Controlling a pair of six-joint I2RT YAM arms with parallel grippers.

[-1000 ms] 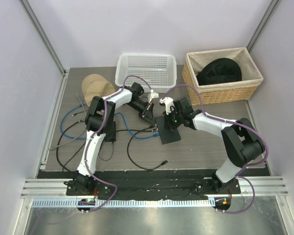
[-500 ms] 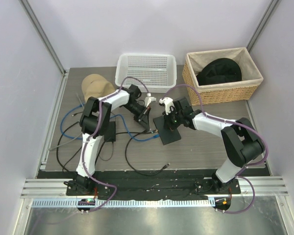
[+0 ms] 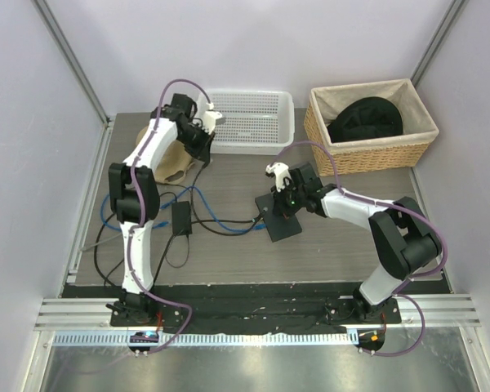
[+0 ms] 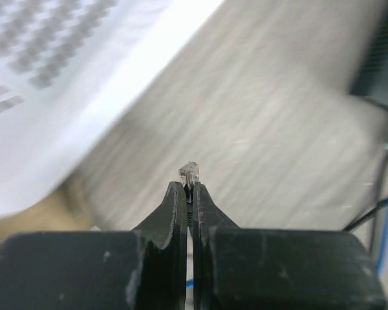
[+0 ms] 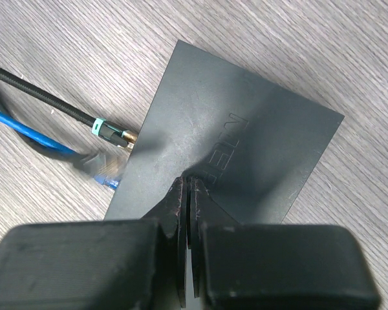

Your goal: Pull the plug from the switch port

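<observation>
The switch is a flat black box lying mid-table, and it fills the right wrist view. My right gripper is shut, its tips pressing down on the switch's top. My left gripper hangs at the back left beside the white basket and is shut on a clear plug with a black boot, well away from the switch. A black cord with a green ring and a blurred blue plug sit at the switch's left edge.
A white plastic basket stands at the back centre and a wicker basket holding a black hat at the back right. A tan cap, a black adapter brick and loose blue and black cords lie at the left.
My left arm swung from beside the switch back and to the left, up to the white basket, carrying the plug with it. The right gripper stayed pressed on the switch.
</observation>
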